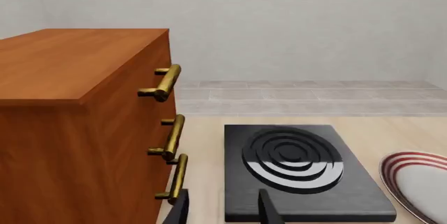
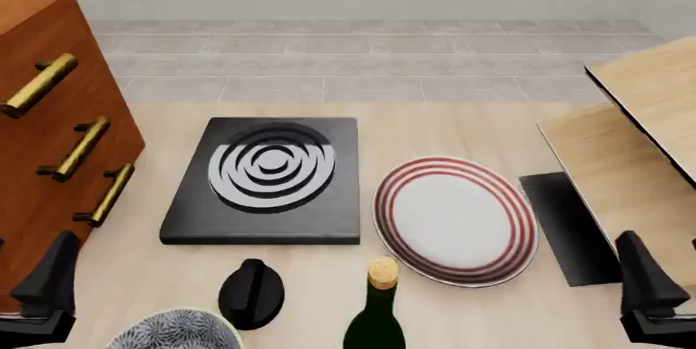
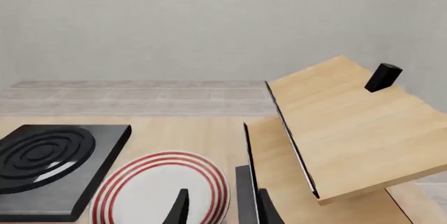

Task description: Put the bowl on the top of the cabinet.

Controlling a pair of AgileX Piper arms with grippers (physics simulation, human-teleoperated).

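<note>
The bowl (image 2: 174,331), blue-and-white patterned, shows only its far rim at the bottom edge of the front view, near the table's front left. The reddish-brown cabinet (image 2: 49,112) with three brass handles stands at the left; its flat top (image 1: 63,62) shows at the upper left of the left wrist view. My left gripper (image 2: 46,293) hangs open and empty just left of the bowl, in front of the cabinet; its fingertips (image 1: 267,208) show apart. My right gripper (image 2: 650,293) is open and empty at the front right, with its fingers (image 3: 180,209) clear of the plate.
A black hotplate (image 2: 266,174) with ringed burner lies mid-table. A white plate with red rings (image 2: 455,218) lies right of it. A dark bottle with a cork (image 2: 377,316) and a black knob-like object (image 2: 251,292) stand right of the bowl. A pale wooden structure (image 2: 641,137) rises at right.
</note>
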